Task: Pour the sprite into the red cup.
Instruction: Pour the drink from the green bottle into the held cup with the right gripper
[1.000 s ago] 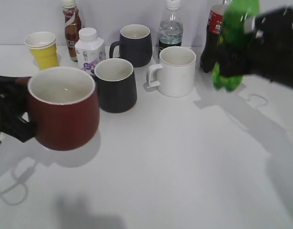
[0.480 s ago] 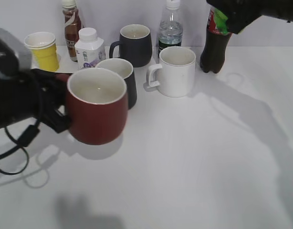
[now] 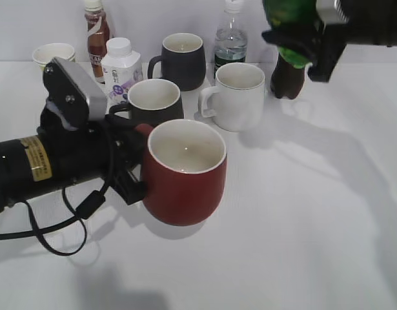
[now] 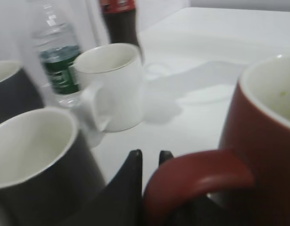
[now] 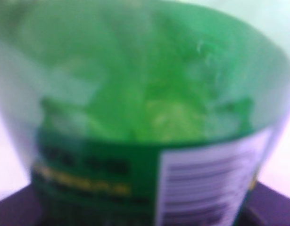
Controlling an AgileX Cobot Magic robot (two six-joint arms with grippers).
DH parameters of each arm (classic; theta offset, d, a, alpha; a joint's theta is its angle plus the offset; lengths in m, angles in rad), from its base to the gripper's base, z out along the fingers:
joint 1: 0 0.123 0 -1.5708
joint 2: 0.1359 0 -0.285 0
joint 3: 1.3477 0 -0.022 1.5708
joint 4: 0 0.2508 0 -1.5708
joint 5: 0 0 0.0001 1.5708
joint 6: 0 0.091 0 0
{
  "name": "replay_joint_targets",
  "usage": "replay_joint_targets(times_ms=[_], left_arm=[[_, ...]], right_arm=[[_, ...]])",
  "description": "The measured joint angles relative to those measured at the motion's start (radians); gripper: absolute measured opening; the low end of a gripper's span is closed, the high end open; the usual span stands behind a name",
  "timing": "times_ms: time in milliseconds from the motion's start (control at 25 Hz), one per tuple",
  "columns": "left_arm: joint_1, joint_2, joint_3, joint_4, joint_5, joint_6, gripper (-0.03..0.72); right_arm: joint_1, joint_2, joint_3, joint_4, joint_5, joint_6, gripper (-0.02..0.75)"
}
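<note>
Left gripper (image 3: 130,177) clamps the red cup (image 3: 183,171) by its handle, cup upright, mouth up, carried rightward to table (image 3: 301,213) centre since earlier. Right gripper (image 3: 314,39) grips the sprite (image 3: 290,22) at top right, long axis tilted; it has risen, its mouth now leftward.

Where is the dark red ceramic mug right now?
In the exterior view the dark red ceramic mug is left of centre, held by its handle in the left end effector, in front of a black mug and a white mug.
</note>
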Motion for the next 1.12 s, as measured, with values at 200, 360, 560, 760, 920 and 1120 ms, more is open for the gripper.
replay_joint_targets(times_ms=[200,360,560,760,920,1120], left_arm=[[-0.005,0.008,-0.006,-0.061,0.007,0.000,0.076],[-0.005,0.024,-0.007,-0.070,0.007,0.000,0.076],[-0.013,0.073,-0.032,-0.056,0.007,0.000,0.076],[-0.030,0.078,-0.074,-0.048,0.008,0.000,0.076],[-0.030,0.078,-0.086,-0.032,0.008,0.000,0.076],[-0.030,0.078,-0.087,0.012,0.008,0.000,0.076]], right_arm=[[0.000,0.000,0.004,-0.151,-0.015,0.006,0.430],[0.000,0.000,0.005,-0.215,-0.026,0.007,0.430],[0.000,0.000,0.005,-0.266,-0.031,-0.007,0.430],[0.000,0.000,0.005,-0.290,-0.034,-0.053,0.430],[0.000,0.000,0.005,-0.295,-0.034,-0.103,0.430],[0.008,0.000,0.005,-0.296,-0.026,-0.162,0.430]])
